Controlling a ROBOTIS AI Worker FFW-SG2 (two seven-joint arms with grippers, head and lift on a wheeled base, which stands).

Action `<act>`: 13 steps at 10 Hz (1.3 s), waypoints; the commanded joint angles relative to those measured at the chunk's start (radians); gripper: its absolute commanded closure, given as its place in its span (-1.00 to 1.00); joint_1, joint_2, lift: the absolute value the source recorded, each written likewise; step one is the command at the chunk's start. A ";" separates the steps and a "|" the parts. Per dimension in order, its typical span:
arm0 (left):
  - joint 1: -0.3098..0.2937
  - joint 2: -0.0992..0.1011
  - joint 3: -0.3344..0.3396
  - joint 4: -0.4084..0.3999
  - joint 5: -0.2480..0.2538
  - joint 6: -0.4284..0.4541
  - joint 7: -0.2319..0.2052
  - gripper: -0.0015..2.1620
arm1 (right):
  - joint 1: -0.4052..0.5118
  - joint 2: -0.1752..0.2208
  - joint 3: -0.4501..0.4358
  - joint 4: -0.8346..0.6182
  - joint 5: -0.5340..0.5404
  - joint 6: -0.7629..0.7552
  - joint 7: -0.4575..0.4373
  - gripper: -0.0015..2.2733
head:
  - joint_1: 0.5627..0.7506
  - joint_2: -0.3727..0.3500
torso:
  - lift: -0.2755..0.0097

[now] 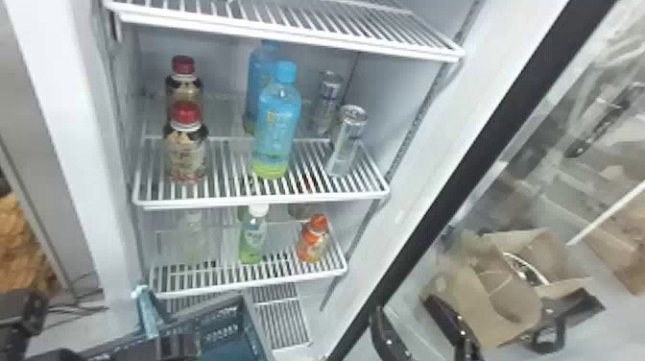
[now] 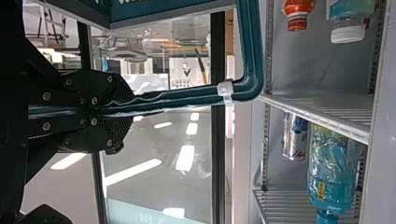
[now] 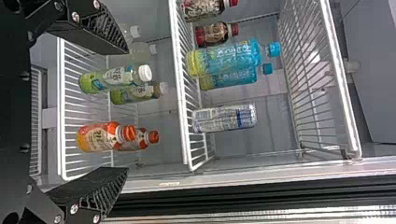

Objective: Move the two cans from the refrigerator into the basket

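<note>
1. Fridge int. formed the backdrop: white wire shelves, incl. the middle shelf point(image 1: 259, 200) under the front can point(image 1: 346, 141).
2. Front can stood upright, nr. the shelf's right side; rear can point(image 1: 328, 103) stood behind it. Neither was in the basket point(image 1: 216, 313), which was below & left of the front can.
3. Blue bottle point(image 1: 278, 127) stood left of the front can; orange bottle point(image 1: 313, 240) was one shelf below.
4. R. gripper point(image 3: 127, 110) was apart from the front can, jaws spread w/ nothing between. L. gripper point(image 2: 125, 111) pinched the basket handle point(image 2: 187, 98).
5. Step, my read: pre-grasp, can no. 1. Next: R. arm to line up w/ the front can, avoiding the blue bottle, then close & lift out.
6. Labels: printed wraps on cans & btls.; no wording noted.
</note>
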 commanded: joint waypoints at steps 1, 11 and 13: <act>0.000 0.000 0.002 0.000 0.000 0.001 0.000 0.10 | 0.001 0.000 0.000 0.000 0.000 -0.002 0.000 -0.85 | 0.41 -0.94 | 0.76; 0.003 0.000 0.006 0.000 0.002 0.001 0.001 0.10 | -0.257 0.015 0.004 0.088 0.076 -0.007 -0.023 -0.85 | 0.41 -0.94 | 0.76; 0.003 0.000 0.008 0.000 0.002 0.001 0.001 0.10 | -0.316 0.023 0.004 0.110 0.106 -0.007 -0.029 -0.85 | 0.41 -0.94 | 0.76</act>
